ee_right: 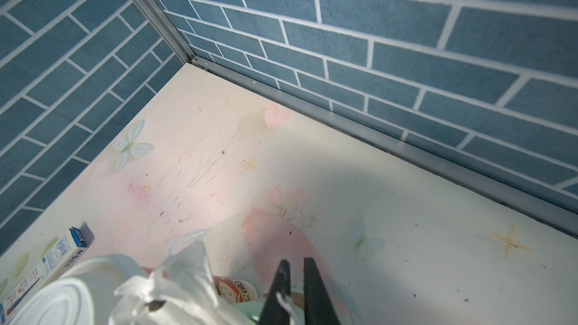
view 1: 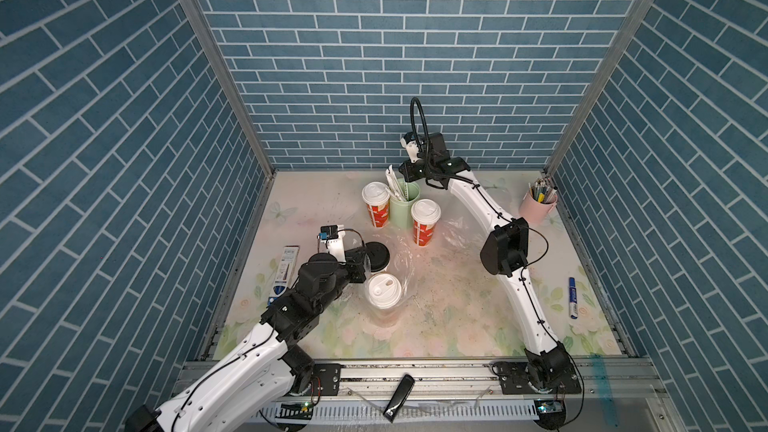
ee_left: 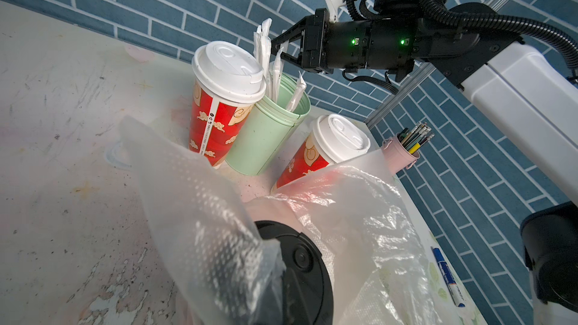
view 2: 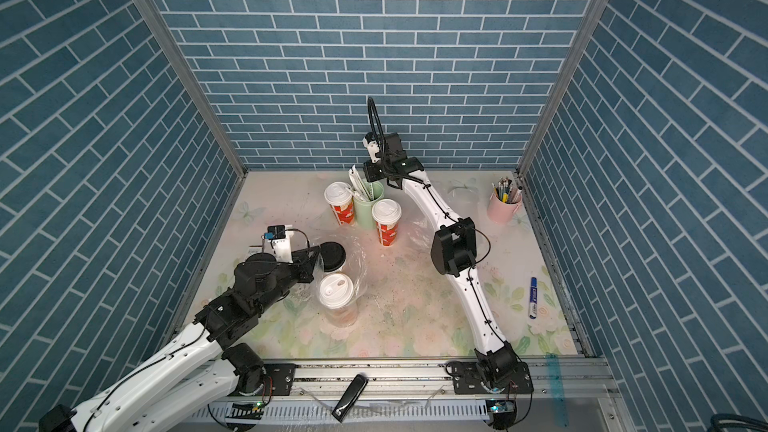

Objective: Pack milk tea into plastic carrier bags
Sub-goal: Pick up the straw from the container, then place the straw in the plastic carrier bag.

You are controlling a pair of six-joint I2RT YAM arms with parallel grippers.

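Two milk tea cups stand at front left inside an open plastic carrier bag point(view 1: 402, 257): one with a black lid point(view 1: 376, 256), one with a white lid point(view 1: 384, 290). My left gripper point(view 1: 365, 268) is shut on bunched film point(ee_left: 219, 229) at the bag's rim, beside the black lid point(ee_left: 300, 264); the film hides its fingers. Two red cups point(view 1: 376, 203) point(view 1: 424, 220) stand at the back, flanking a mint-green straw cylinder point(view 1: 405, 207). Above that cylinder, my right gripper point(ee_right: 295, 264) is shut on a white wrapped straw point(ee_left: 276, 67). A second bag point(view 1: 457, 231) lies flat.
A pink pen cup point(view 1: 538, 206) stands at the back right corner. A blue marker point(view 1: 573, 297) lies near the right edge and a long printed box point(view 1: 284, 272) by the left wall. A black object point(view 1: 399, 398) rests on the front rail.
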